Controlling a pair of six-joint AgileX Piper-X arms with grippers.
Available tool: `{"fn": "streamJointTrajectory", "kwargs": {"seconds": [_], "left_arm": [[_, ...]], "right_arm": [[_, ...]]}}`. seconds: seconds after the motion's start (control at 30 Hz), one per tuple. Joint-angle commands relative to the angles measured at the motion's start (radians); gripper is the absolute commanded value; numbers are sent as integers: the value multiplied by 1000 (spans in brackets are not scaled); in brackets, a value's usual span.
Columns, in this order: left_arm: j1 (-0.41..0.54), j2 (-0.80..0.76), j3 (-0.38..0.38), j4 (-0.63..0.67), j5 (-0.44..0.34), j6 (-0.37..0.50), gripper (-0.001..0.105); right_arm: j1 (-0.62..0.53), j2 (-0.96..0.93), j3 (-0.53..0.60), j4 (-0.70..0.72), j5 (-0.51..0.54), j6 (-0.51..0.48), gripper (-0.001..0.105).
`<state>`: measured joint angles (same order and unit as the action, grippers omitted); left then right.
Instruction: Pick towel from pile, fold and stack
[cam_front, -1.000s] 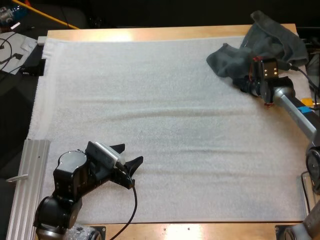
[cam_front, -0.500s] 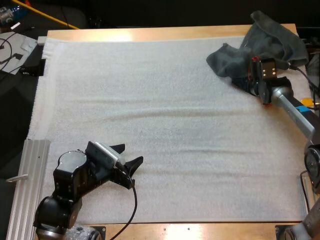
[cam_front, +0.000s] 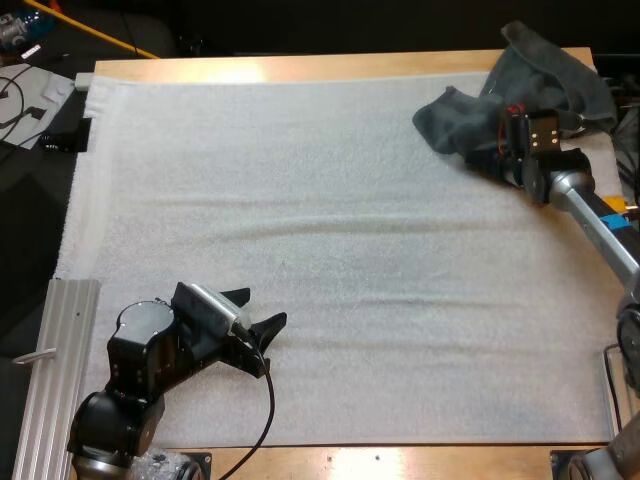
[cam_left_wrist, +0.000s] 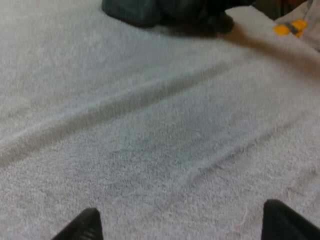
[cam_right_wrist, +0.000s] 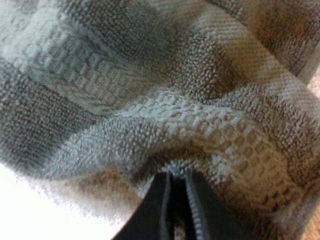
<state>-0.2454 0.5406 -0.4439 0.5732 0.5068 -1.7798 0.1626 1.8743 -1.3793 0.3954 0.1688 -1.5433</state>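
A crumpled dark grey-green towel (cam_front: 548, 78) lies at the mat's far right corner, with one flap spread toward the middle. My right gripper (cam_front: 492, 160) sits at the towel's near edge. The right wrist view shows that gripper (cam_right_wrist: 178, 194) shut on a raised fold of the towel (cam_right_wrist: 200, 100), with the cloth pinched between its black fingers. My left gripper (cam_front: 258, 308) rests open over bare mat near the front left, far from the towel. In the left wrist view its fingertips (cam_left_wrist: 85, 227) stand wide apart, and the towel (cam_left_wrist: 145, 10) lies far off.
The white mat (cam_front: 320, 220) covers most of the wooden table. A ribbed metal rail (cam_front: 55, 370) lies along the front left edge. Cables and small items sit off the table at the far left.
My right gripper's fingers closed onto the towel's fold, and its wrist edged slightly toward the far side. The left arm has not moved.
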Motion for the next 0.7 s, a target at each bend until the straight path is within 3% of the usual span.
{"fn": "streamJointTrajectory", "kwargs": {"seconds": [0.0,0.23,0.67], "left_arm": [[-3,8,-7,-11,4,-7,63],[-4,3,-5,-13,6,-8,63],[-4,1,-5,-8,10,-11,63]], "right_arm": [[10,-79,-3,13,-12,-48,0],[44,-268,-6,54,-37,-134,0],[133,-540,-5,214,-74,-176,0]]}}
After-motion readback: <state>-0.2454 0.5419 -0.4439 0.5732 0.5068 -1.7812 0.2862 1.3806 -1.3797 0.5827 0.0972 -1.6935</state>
